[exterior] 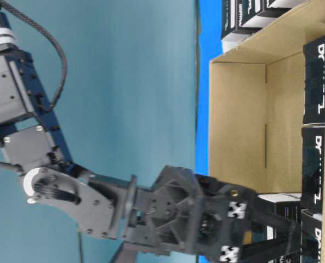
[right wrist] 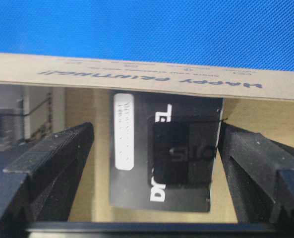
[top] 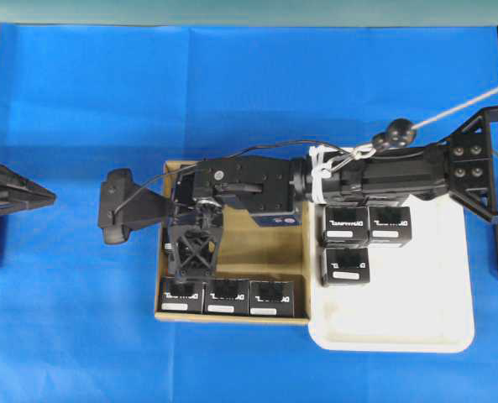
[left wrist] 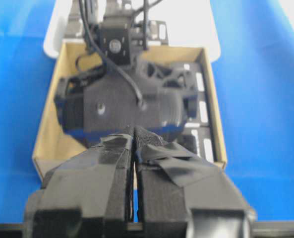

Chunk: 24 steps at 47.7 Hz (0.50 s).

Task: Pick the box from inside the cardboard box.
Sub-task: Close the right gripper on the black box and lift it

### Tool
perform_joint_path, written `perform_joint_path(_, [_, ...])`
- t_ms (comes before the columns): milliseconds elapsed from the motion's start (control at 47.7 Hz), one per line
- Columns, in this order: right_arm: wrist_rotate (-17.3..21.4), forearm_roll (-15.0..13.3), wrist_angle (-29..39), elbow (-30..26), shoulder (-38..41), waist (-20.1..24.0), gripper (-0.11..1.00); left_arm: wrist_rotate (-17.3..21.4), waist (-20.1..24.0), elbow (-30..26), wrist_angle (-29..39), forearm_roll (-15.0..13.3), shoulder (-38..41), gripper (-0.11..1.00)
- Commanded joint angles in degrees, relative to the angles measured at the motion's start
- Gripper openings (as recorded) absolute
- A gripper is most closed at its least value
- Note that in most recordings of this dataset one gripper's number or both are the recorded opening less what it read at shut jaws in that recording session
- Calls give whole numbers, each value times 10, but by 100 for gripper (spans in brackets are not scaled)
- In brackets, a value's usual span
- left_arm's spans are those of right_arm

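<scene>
Right gripper (top: 191,252) reaches down into the cardboard box (top: 265,248), jaws spread wide on either side of a black box (right wrist: 166,158), not touching it. Left gripper (left wrist: 134,148) hangs outside the carton, fingers pressed together. At least five black boxes sit in the white tray (top: 416,327).

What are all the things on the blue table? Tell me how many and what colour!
cardboard box: one, brown, middle of the table.
black boxes in the cardboard box: three visible in a row along its near wall; more may hide under the arm.
tray: one, white, right of the cardboard box.
black boxes on the tray: five visible.
tablecloth: one, blue.
right gripper: fingers open, inside the cardboard box.
left gripper: fingers shut, parked left.
</scene>
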Motion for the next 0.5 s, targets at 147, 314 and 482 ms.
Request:
perform_joint_path(147, [5, -1, -25, 2, 10, -3, 98, 0, 1, -14, -18, 2, 7, -4])
perform_joint_path(314, [7, -1, -24, 1, 10, -4, 94, 0, 1, -14, -19, 2, 7, -4])
perform_joint_path(482, [6, -1, -11, -1, 4, -2, 70, 0, 2, -13, -19, 2, 7, -4])
